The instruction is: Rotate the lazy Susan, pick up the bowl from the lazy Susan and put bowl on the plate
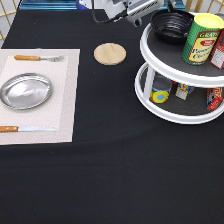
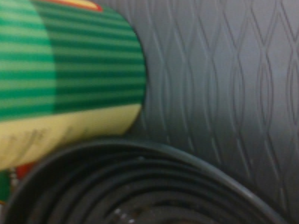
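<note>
Glossy black round bowl (image 1: pixel 171 25) with concentric ridges, sitting on the upper dark grey tray of the two-tier white lazy Susan (image 1: pixel 165 59), at the exterior view's top right. Touching or just beside a green and yellow cylindrical canister (image 1: pixel 201 39) toward the exterior view's right. Silver-grey two-finger gripper (image 1: pixel 141 15) just beside the bowl's rim, toward the exterior view's left; open. Round bowl, so no long axis. Shiny silver metal plate (image 1: pixel 25 90) bare on a pale placemat (image 1: pixel 67 100), well apart at the exterior view's left. Black tablecloth (image 1: pixel 120 175) between, with a round wooden disc (image 1: pixel 110 53).
</note>
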{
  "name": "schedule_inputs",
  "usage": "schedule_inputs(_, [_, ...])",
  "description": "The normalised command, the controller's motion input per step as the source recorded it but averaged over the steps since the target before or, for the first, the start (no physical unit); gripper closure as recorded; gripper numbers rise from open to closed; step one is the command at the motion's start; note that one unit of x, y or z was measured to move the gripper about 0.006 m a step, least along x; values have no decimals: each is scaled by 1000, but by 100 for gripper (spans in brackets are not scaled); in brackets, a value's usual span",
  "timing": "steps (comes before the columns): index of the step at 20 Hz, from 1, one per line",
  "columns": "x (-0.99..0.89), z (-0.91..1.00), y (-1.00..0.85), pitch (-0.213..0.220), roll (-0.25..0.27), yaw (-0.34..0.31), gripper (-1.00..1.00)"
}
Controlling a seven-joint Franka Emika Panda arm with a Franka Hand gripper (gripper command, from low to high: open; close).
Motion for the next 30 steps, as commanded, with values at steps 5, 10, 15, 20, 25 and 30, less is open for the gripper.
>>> schedule_inputs(5, [-218, -85, 240, -24, -210, 22, -100])
schedule_inputs(10, [-97, -17, 29, 0, -169, 5, -100])
schedule_inputs(15, [-44, -27, 3, 0, -141, 1, 100])
schedule_inputs(20, [0, 0, 93, 0, -117, 16, 100])
schedule_inputs(25, [0, 65, 165, 0, -81, 31, 100])
schedule_inputs(30, [0, 56, 91, 0, -56, 19, 100])
